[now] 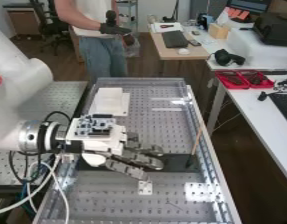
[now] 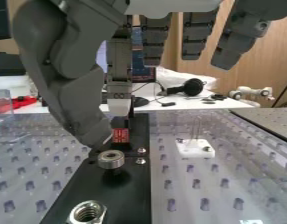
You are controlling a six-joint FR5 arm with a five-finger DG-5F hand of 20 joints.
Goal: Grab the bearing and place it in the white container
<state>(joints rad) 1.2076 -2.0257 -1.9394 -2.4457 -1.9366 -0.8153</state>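
Bearing (image 2: 111, 159) sits bore-up over the black plate (image 2: 132, 197), and a sound pick would need thumb and facing finger level on opposite sides of its rim, an even pinch, then a straight lift clear of the plate before crossing to the white container (image 1: 108, 102) beyond it in the high view; the hand (image 1: 143, 160) hangs low along the plate, fingers extended, wide and empty

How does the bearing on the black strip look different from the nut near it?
The bearing is round outside; the nut has angled sides. The nut shows screw threads inside, the bearing none I can see. Both are silvery metal with a central hole.
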